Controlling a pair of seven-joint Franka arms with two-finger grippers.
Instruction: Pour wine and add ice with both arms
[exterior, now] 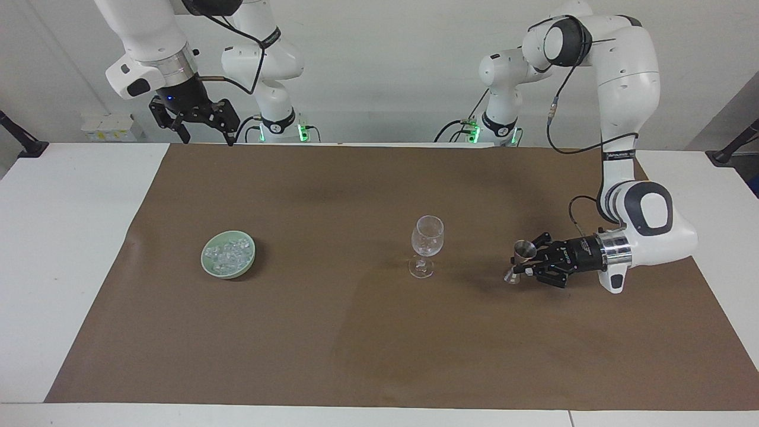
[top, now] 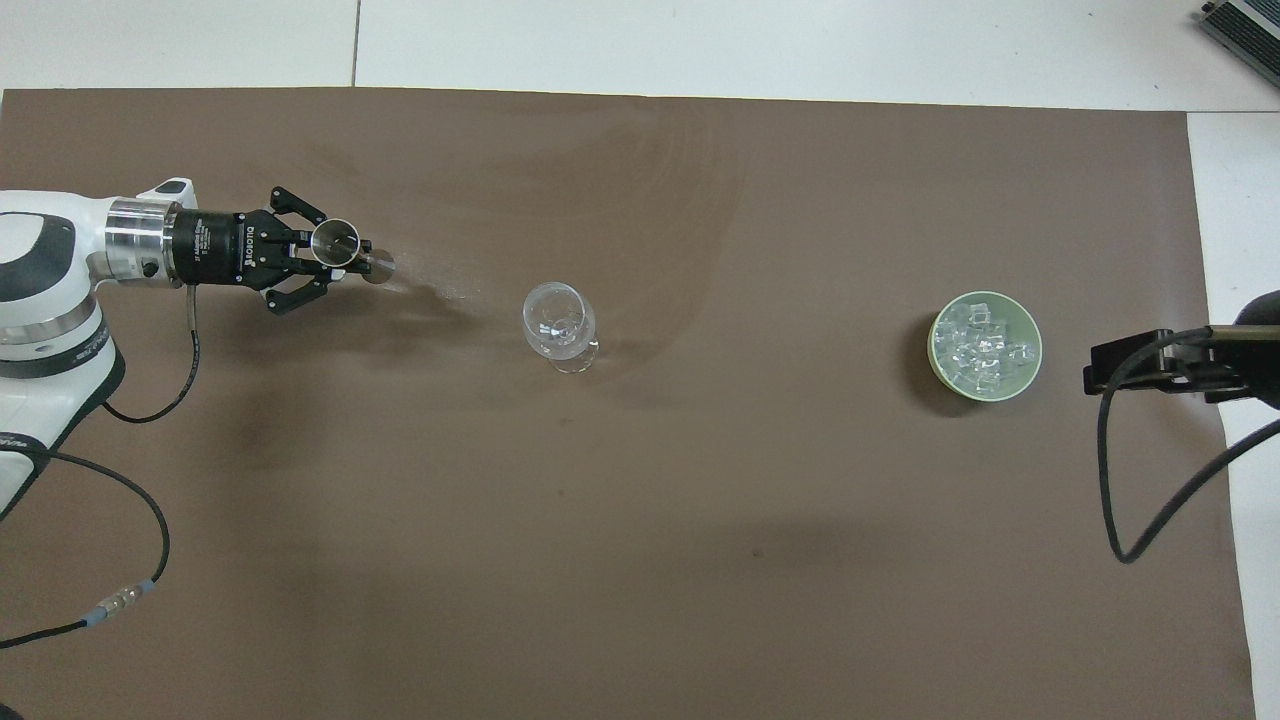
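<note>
A clear stemmed wine glass (exterior: 427,242) (top: 558,324) stands upright mid-mat. The ice (exterior: 229,250) (top: 985,344) fills a pale green bowl (exterior: 207,262) (top: 936,362) toward the right arm's end. My left gripper (exterior: 525,264) (top: 336,262) reaches in level and low over the mat, shut on a small metal jigger (exterior: 522,250) (top: 335,240), a short way from the glass toward the left arm's end. My right gripper (exterior: 204,131) hangs high over the mat's edge beside the bowl, open and holding nothing. Wine is out of view.
A brown mat (exterior: 356,332) (top: 640,560) covers most of the white table (exterior: 59,237). The right arm's black cable (top: 1120,480) loops over the mat's edge beside the bowl.
</note>
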